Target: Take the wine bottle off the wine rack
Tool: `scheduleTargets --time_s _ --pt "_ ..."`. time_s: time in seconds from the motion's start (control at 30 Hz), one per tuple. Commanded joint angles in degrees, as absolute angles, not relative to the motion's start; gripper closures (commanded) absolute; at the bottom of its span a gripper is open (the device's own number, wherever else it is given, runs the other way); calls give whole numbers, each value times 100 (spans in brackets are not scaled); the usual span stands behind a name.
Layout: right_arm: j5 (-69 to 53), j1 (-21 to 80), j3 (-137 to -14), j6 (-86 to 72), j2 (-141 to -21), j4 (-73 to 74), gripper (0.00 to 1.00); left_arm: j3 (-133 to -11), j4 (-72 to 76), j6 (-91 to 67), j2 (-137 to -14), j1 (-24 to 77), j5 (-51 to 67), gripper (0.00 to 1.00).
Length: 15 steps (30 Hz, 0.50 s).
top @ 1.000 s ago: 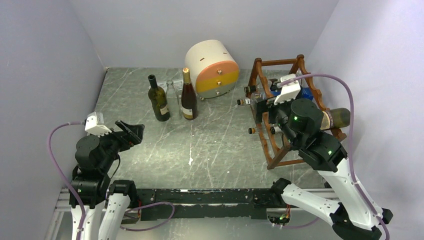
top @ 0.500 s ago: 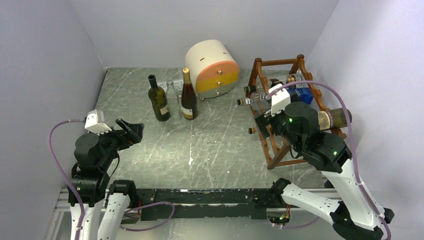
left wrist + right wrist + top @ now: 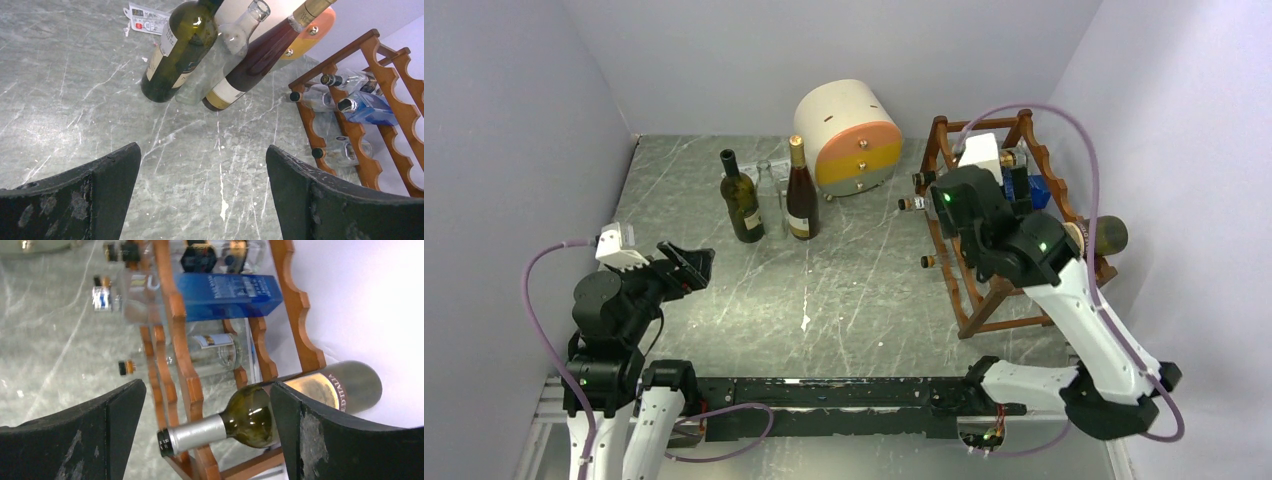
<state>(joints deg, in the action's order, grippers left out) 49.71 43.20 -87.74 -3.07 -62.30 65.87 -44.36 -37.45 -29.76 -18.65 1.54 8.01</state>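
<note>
As left end effector (image 3: pixel 202 150), right end effector (image 3: pixel 206 392) gape released, wine bottle (image 3: pixel 250 421) overhangs wine rack (image 3: pixel 176 335) edge.

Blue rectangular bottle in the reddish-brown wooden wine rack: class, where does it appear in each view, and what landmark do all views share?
Top external: blue rectangular bottle, right of centre, upper half.
Left wrist: the bottle at the right edge, mid-height.
Right wrist: the bottle at top centre.
Shared landmark: reddish-brown wooden wine rack.
</note>
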Motion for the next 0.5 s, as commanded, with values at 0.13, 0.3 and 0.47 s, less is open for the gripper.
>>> scheduleTargets --time_s 0.13,0.3,0.47 --pt "6496 3852 -9627 -3952 -6454 7881 0 -4378 -3489 -2838 -1621 148 1100 1" --pt "6629 3635 -9553 -4546 -6260 7848 0 -4376 -3481 -2828 -1513 218 1117 1" --pt "7082 3251 -9304 -4904 -6446 7874 0 -4364 -3463 -2821 -1485 267 1136 1"
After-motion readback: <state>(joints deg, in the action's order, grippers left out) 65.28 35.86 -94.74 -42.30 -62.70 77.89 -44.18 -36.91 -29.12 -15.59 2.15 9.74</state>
